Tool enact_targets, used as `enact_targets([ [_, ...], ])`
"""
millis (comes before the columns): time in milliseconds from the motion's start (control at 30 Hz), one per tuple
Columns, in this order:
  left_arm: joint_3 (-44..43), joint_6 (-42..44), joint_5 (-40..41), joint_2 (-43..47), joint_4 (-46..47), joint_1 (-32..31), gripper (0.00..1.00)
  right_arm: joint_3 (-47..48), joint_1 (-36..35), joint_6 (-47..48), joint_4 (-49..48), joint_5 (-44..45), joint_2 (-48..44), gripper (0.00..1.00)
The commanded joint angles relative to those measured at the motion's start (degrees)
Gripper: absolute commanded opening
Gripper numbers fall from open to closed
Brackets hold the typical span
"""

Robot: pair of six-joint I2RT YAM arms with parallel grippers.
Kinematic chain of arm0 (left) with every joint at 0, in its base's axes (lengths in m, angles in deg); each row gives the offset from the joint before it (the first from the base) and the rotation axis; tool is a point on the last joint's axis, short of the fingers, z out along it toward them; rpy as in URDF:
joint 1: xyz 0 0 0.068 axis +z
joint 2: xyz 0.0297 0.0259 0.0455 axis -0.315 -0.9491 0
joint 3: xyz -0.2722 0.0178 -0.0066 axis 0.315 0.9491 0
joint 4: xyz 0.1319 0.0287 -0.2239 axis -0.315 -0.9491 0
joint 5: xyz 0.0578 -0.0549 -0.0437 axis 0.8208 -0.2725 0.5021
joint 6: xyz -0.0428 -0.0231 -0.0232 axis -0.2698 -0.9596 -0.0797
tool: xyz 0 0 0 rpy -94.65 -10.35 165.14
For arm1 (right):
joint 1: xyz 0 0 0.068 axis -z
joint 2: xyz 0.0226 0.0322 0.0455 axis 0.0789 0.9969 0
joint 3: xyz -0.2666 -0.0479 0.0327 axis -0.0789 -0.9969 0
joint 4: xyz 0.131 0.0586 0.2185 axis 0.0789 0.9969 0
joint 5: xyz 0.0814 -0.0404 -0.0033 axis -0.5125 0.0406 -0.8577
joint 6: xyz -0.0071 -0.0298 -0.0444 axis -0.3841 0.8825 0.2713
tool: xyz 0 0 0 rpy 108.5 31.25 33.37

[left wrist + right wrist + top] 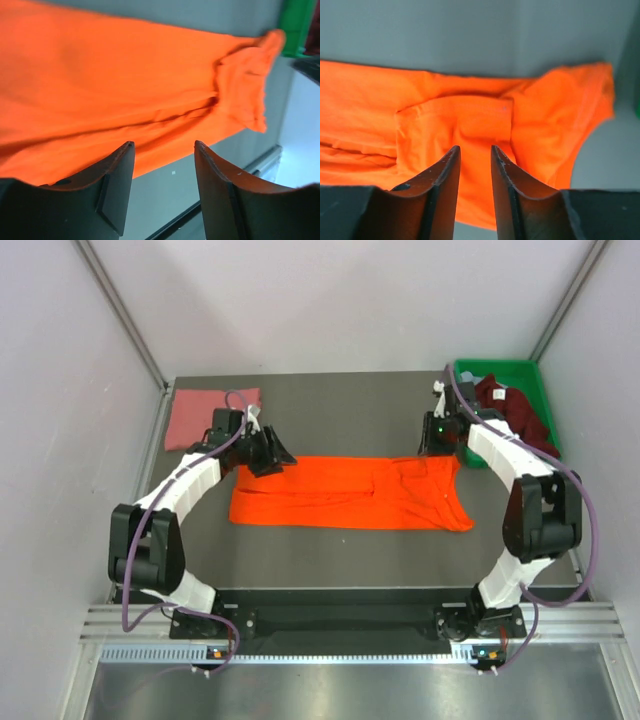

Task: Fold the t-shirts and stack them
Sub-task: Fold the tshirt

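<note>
orange t-shirt [350,493]: lying flat mid-bench [330,550] as a long folded band. Its long axis is running left to right, with the plain end at the left arm and the layered sleeve end at the right.
left hand [164,145]: hovering over the band's far left corner, fingers apart, gripping nothing.
right hand [475,147]: hovering over the far right corner, fingers slightly apart, nothing between them.
salmon pink t-shirt [210,415]: sitting folded at the far left corner, apart from the orange one.
green bin [530,380]: sitting far right, holding the crumpled maroon t-shirt [510,405], with a bit of blue-grey cloth [490,380] peeking out.
</note>
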Motion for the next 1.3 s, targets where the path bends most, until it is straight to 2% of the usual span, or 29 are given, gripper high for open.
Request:
enact_targets([
  [0, -4.15, -1.28, -8.28, -1.02, 9.11, -2.3, 0.57, 4.01, 1.32, 7.78, 1.32, -6.88, 3.44, 0.3],
  [200, -8.2, -2.08, -5.57, -6.37, 10.16, -10.2, 0.57, 2.26, 5.01, 9.63, -1.5, -11.99, 6.78, 0.39],
  [333, -10.04, -2.61, -2.05, -10.86, 11.83, -14.25, 0.55, 1.91, 6.42, 10.77, -3.08, -16.83, 8.63, 0.39],
  [467, -11.97, -3.05, 3.05, -14.2, 15.09, -18.03, 0.55, 2.08, 7.12, 11.57, -2.99, -16.49, 10.91, 0.38],
  [600, -16.37, -4.1, 4.1, -20.69, 15.88, -21.02, 0.54, 2.43, 7.57, 11.92, -3.26, -16.49, 11.8, 0.43],
  [733, -20.93, -5.24, 4.72, -26.24, 16.67, -22.87, 0.54, 3.4, 7.65, 13.84, -3.17, -16.57, 12.67, 0.43],
  [833, -24.89, -5.68, 4.9, -29.93, 16.23, -23.84, 0.54, 4.1, 8.18, 14.03, -3.08, -19.38, 14.51, 0.39],
  [1067, -28.15, -5.16, 7.18, -34.24, 13.6, -25.6, 0.54, 3.93, 8.1, 13.33, -4.75, -20.53, 15.14, 0.34],
  [1167, -28.85, -5.51, 7.27, -36.09, 13.33, -25.77, 0.54, 3.05, 8.18, 12.98, -6.59, -20.44, 14.35, 0.29],
  [1267, -29.9, -6.04, 6.84, -37.75, 13.42, -25.95, 0.54, 2.52, 8.18, 12.97, -7.65, -20.44, 13.82, 0.18],
])
